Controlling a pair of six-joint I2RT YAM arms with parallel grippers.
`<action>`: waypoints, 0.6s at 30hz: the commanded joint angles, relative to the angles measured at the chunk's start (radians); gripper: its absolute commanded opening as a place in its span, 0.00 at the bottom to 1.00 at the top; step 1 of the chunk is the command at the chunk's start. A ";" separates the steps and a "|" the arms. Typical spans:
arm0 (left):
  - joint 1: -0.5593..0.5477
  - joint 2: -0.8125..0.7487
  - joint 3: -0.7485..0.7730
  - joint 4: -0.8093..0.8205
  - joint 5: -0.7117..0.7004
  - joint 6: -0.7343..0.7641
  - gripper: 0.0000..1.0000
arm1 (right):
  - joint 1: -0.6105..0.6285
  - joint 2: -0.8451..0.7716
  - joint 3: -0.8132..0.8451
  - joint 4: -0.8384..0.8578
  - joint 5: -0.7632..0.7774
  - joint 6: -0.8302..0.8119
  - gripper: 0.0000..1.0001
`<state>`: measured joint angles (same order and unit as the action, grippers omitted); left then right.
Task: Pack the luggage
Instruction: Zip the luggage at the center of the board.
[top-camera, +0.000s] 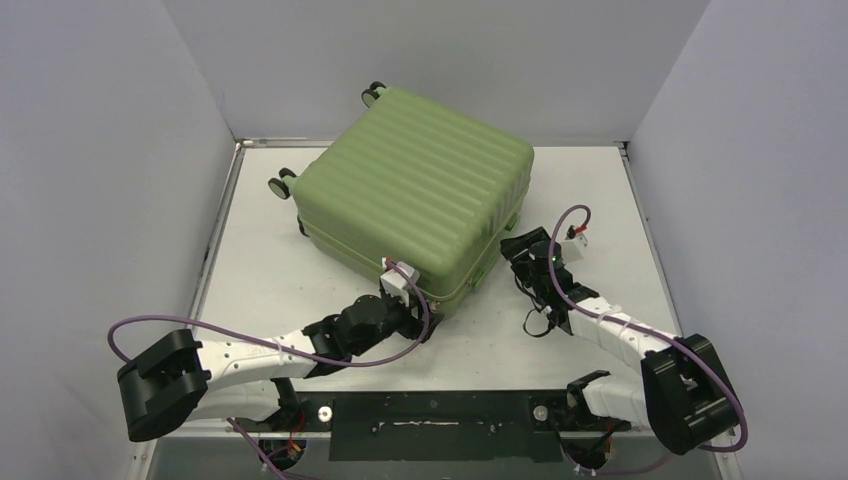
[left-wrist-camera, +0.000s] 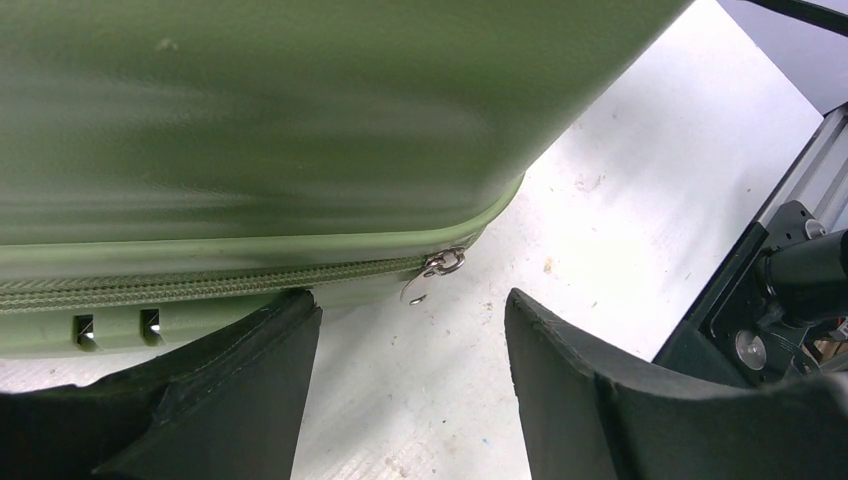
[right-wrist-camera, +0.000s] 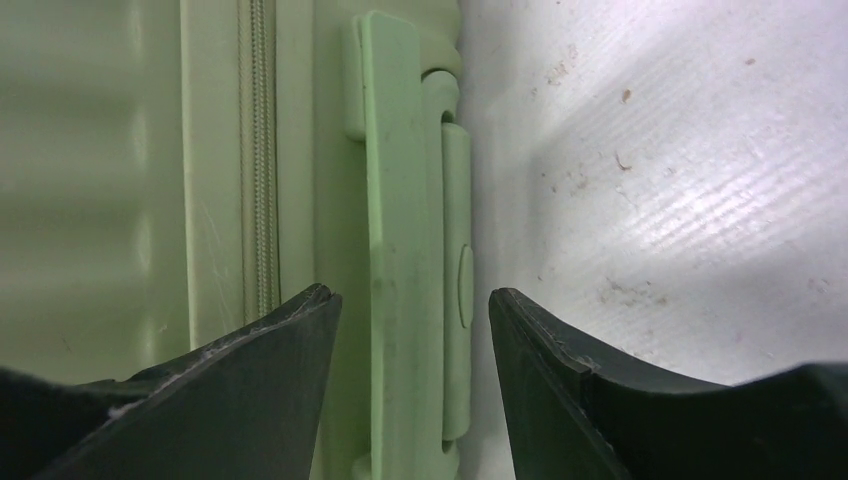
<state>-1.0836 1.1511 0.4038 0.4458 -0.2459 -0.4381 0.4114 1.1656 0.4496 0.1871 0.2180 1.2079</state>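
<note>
The luggage (top-camera: 415, 185), a light-green ribbed hard-shell suitcase, lies flat and closed on the white table (top-camera: 610, 190), with its black wheels (top-camera: 283, 184) at the far left. My left gripper (top-camera: 424, 322) is at its near corner and is open. In the left wrist view the gripper (left-wrist-camera: 410, 300) has only bare table between its fingers. The silver zipper pull (left-wrist-camera: 440, 266) hangs just ahead of them, at the end of the closed zipper (left-wrist-camera: 200, 287). My right gripper (top-camera: 512, 252) is at the suitcase's right side. It (right-wrist-camera: 410, 300) stands open, straddling the green side handle (right-wrist-camera: 405, 230) with gaps on both sides.
Grey walls (top-camera: 120, 150) close in the table on the left, back and right. A black mounting rail (top-camera: 430, 415) runs along the near edge. Purple cables (top-camera: 250, 352) loop off both arms. Black rail hardware (left-wrist-camera: 780, 270) shows at the right of the left wrist view.
</note>
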 joint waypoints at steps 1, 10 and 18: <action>0.017 -0.040 0.018 0.088 -0.030 0.008 0.66 | -0.010 0.070 0.067 0.085 -0.031 -0.028 0.57; 0.020 -0.056 0.027 0.079 -0.039 0.001 0.72 | -0.027 0.251 0.087 0.082 -0.148 -0.020 0.37; 0.027 -0.074 0.025 0.081 -0.032 -0.023 0.82 | 0.070 0.226 -0.060 0.150 -0.197 0.127 0.00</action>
<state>-1.0748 1.1107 0.4038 0.4438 -0.2504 -0.4591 0.3912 1.3838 0.4778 0.3885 0.1238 1.2320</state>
